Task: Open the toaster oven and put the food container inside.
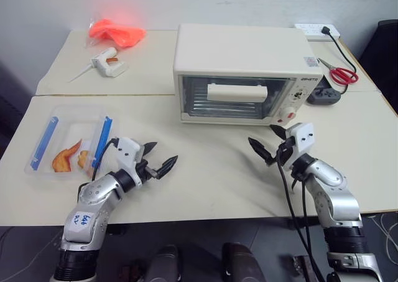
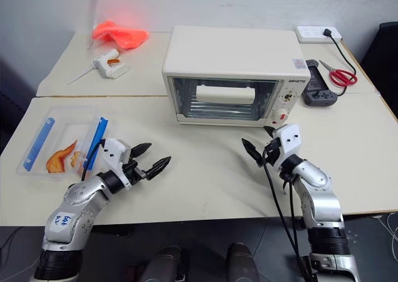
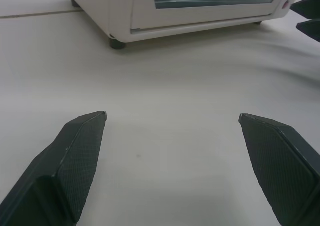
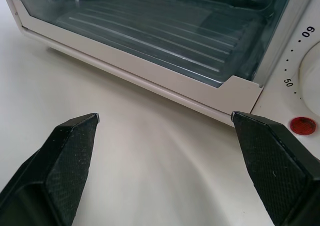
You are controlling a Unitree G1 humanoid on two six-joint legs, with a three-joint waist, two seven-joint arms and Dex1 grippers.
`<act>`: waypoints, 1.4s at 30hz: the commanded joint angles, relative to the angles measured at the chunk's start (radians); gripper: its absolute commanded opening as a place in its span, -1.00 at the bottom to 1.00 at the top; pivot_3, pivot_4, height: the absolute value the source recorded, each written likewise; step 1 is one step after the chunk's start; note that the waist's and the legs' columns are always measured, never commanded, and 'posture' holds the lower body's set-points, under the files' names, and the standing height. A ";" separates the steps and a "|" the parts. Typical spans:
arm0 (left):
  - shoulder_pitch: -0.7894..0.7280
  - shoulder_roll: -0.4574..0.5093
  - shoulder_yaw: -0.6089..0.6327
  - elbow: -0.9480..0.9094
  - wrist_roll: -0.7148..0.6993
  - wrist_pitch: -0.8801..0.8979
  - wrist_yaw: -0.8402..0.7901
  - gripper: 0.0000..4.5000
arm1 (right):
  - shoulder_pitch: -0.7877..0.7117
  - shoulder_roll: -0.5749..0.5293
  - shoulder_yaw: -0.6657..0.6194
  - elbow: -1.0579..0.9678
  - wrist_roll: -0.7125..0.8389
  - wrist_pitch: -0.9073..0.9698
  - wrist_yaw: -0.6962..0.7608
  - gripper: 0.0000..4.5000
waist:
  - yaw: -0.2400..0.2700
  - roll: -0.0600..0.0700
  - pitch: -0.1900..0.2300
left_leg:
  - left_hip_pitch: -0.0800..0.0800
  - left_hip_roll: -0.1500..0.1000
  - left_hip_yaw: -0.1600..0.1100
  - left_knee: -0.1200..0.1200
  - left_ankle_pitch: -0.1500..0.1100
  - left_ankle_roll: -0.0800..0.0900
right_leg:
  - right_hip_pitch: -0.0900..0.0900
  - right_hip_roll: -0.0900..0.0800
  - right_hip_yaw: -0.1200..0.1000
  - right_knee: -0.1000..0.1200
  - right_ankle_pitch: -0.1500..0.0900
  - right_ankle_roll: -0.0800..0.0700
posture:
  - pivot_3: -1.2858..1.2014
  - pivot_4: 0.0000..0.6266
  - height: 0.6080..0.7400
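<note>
The oven (image 1: 242, 73) sits shut mid-table, the container (image 1: 68, 142) off to its left. Both grippers, left (image 1: 160, 159) and right (image 1: 266, 142), hang empty, jaws wide. I'd hook the handle (image 1: 237, 92) squarely, then pull down gently.

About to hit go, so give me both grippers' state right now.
Left gripper: open, holding nothing, over the table.
Right gripper: open, holding nothing, in front of the toaster oven.
</note>
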State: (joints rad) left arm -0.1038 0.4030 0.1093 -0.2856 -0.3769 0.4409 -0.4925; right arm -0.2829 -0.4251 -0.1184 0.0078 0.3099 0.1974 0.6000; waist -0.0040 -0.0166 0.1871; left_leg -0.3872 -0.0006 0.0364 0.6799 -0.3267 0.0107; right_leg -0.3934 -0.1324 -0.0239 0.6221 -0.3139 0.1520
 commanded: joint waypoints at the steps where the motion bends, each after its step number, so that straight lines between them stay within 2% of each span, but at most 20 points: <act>1: 0.010 0.013 0.021 -0.011 0.001 -0.024 -0.008 1.00 | 0.001 -0.023 -0.012 -0.036 0.005 -0.001 0.013 0.97 | 0.000 0.000 0.000 | 0.000 0.000 0.000 0.000 0.000 0.000 | 0.000 0.000 0.000 0.000 0.000 0.000 | 0.03 -0.52 1.00; 9: 0.033 0.011 -0.002 -0.040 -0.004 -0.026 -0.027 1.00 | -0.004 -0.037 -0.010 -0.041 0.006 0.015 0.020 0.97 | 0.000 0.000 0.000 | 0.000 0.000 0.000 0.000 0.000 0.000 | 0.000 0.000 0.000 0.000 0.000 0.000 | 0.03 -0.52 1.00; 18: 0.064 0.062 -0.046 -0.069 -0.008 -0.023 -0.117 1.00 | 0.081 -0.055 0.007 -0.165 0.019 0.060 0.052 0.97 | 0.001 0.000 0.000 | 0.000 0.000 0.000 -0.001 0.000 0.000 | 0.000 0.000 0.000 -0.001 0.000 0.000 | 0.03 -0.52 1.00; 27: 0.068 0.075 -0.021 -0.067 -0.049 -0.018 -0.153 1.00 | 0.125 -0.052 0.001 -0.228 0.052 0.113 0.053 0.97 | 0.001 0.000 0.000 | 0.000 0.000 0.000 0.000 0.000 0.000 | 0.000 -0.001 0.000 -0.002 0.000 0.000 | 0.03 -0.52 1.00; 31: 0.056 0.106 -0.001 -0.046 -0.024 -0.024 -0.145 1.00 | 0.122 -0.075 -0.010 -0.254 0.057 0.142 0.055 0.97 | 0.001 0.000 0.000 | 0.000 0.000 0.000 -0.001 0.000 0.000 | 0.000 -0.001 0.000 -0.002 0.000 0.000 | 0.03 -0.52 1.00; 38: -0.080 0.242 0.085 -0.056 -0.217 0.133 -0.286 1.00 | -0.006 -0.153 -0.065 -0.287 0.212 0.280 0.131 0.97 | 0.000 0.000 0.000 | 0.000 0.000 0.000 0.000 0.000 0.000 | -0.001 -0.001 0.000 -0.002 0.000 -0.001 | 0.03 -0.52 1.00; 42: -0.189 0.270 0.096 -0.078 -0.337 0.244 -0.311 1.00 | -0.114 -0.190 -0.059 -0.269 0.262 0.347 0.164 0.97 | 0.000 0.000 0.000 | 0.000 0.000 -0.001 -0.001 0.000 0.000 | 0.000 -0.001 0.000 -0.002 0.000 0.000 | 0.03 -0.52 1.00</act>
State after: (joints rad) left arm -0.2719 0.6579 0.1867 -0.3163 -0.6549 0.6525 -0.7898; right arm -0.3763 -0.5939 -0.1594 -0.2355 0.5390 0.5258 0.7497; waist -0.0040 -0.0163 0.1874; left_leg -0.3877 -0.0003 0.0352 0.6786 -0.3269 0.0107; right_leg -0.3939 -0.1335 -0.0244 0.6213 -0.3141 0.1515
